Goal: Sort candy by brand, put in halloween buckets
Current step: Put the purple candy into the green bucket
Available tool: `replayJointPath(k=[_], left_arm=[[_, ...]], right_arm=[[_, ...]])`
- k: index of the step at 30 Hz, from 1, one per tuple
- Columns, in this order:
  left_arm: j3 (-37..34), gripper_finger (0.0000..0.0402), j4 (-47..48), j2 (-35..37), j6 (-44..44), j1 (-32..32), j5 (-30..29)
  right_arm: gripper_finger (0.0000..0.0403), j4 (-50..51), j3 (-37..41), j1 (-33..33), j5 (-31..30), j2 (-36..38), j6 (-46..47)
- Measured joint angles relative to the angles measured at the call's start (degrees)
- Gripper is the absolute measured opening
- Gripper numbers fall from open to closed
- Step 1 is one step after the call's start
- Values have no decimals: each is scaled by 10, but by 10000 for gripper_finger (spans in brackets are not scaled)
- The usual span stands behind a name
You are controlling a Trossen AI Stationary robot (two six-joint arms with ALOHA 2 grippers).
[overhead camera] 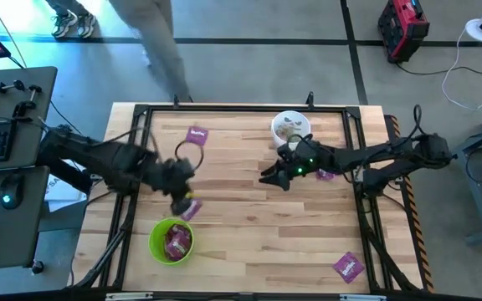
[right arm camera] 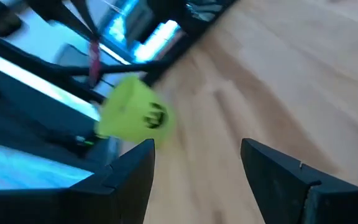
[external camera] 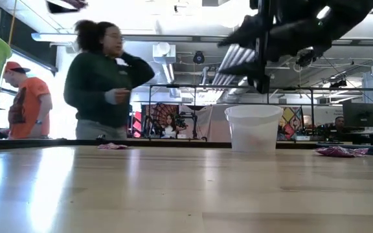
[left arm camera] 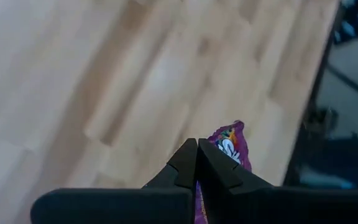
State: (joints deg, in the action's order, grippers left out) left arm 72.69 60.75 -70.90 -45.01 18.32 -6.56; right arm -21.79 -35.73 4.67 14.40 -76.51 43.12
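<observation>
Step in hand: left arm carrying a purple packet (left arm camera: 229, 146) toward the lime green bucket (overhead camera: 171, 241). The left gripper (overhead camera: 184, 203) is clenched on the packet — in the left wrist view the two fingers meet tip to tip, with the wrapper pinched between them and sticking out to one side. From above, the gripper hangs just beside the bucket rim, not yet over the mouth. The bucket already holds magenta packets.

Next move, as I judge it: bring the gripper over the bucket opening, then release; the packet is flat and light, so it may cling to a finger or catch on the rim.

Right gripper (overhead camera: 272, 175) is partly open and empty, above bare table near the white bucket (overhead camera: 291, 126), which holds small sweets. Loose packets remain: one (overhead camera: 197, 134) at the far side, one (overhead camera: 349, 267) near the front right corner, one (overhead camera: 325, 174) mostly hidden under the right arm.

Hard to make out — packet print and sweet colours. Low view cuts the green bucket at the edge. A person (external camera: 105, 81) stands beyond the table.
</observation>
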Motion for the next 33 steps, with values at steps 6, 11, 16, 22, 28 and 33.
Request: replayJointPath(k=[6,11,16,22,28,33], left_arm=[[-13,0,45,4,-98,172,-70],[-63,0,20,3,-182,245,-95],[-94,0,-16,3,-228,275,-100],[-120,35,-5,3,-265,275,-104],[-106,125,-12,3,-240,269,-81],[-89,188,-56,3,-234,269,-94]], right_arm=[[233,-23,0,-82,-108,0,82],[233,-28,-3,-136,-159,0,123],[233,-28,-33,-172,-207,0,121],[233,63,-114,-195,-215,0,77],[233,251,-217,-211,-216,0,22],[233,389,-289,-224,-217,1,31]])
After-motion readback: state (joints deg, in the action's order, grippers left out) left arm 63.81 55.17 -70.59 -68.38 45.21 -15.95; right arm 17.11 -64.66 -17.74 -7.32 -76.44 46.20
